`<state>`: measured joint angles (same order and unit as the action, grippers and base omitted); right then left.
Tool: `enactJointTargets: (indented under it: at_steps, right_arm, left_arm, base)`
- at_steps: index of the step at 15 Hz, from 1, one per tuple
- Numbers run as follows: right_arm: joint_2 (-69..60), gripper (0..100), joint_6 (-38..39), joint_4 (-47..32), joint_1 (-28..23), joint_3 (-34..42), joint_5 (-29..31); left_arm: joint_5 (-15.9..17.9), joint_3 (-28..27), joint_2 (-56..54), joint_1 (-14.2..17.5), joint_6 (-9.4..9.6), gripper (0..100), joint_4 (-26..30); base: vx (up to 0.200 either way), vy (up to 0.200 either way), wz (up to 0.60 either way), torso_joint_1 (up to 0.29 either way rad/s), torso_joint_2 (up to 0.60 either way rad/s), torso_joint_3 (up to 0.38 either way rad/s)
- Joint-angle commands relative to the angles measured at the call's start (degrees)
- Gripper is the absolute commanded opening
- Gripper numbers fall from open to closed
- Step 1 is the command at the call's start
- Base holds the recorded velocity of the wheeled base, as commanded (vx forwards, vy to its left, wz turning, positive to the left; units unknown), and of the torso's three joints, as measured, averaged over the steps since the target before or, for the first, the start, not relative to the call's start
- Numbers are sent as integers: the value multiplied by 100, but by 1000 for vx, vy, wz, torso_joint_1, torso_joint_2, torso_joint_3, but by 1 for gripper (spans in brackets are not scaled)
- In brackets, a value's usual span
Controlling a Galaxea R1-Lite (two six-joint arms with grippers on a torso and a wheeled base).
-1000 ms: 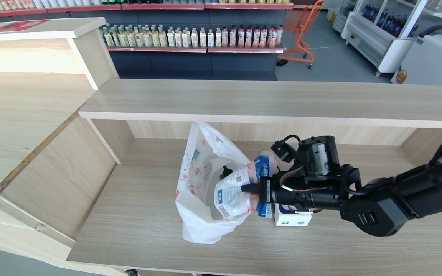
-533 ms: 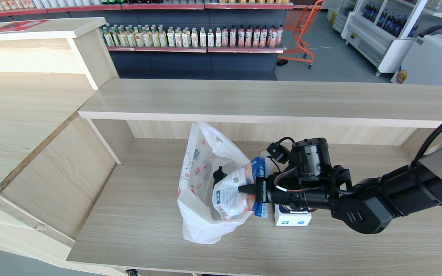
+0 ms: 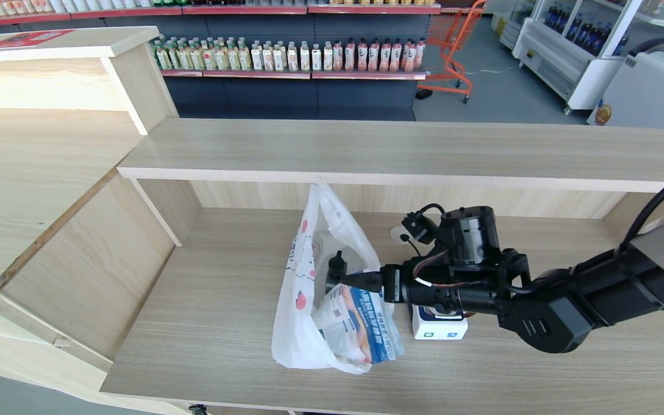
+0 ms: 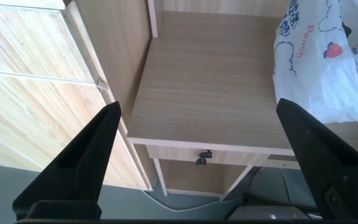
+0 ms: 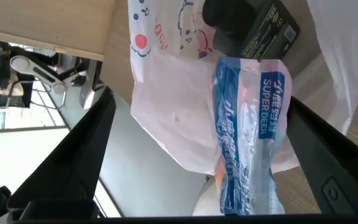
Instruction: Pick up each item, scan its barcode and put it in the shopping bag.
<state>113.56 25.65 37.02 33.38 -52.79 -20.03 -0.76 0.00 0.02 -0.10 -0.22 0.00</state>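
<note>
Right hand [image 5: 199,99] (fingers spread) above dental floss pack [image 5: 248,124] in shopping bag [image 3: 291,323], white box [image 3: 439,329] beside

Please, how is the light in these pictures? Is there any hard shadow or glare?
Head view: soft, even light, no hard shadows on the counter. Right wrist view: the room beyond the counter edge is washed out to near white, the packet in the shopping bag bears no strong glare. Left wrist view: the left gripper is a dark silhouette against pale wood.
</note>
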Motion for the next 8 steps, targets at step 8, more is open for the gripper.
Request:
enactJointTargets:
  at_steps: [8]
  right_arm:
    - [-316, 100, 836, 297, -86, -382, -1]
  left_arm:
    - [-4, 0, -2, 1, -4, 100, 0]
  base:
    - [0, 0, 0, 0, 0, 0]
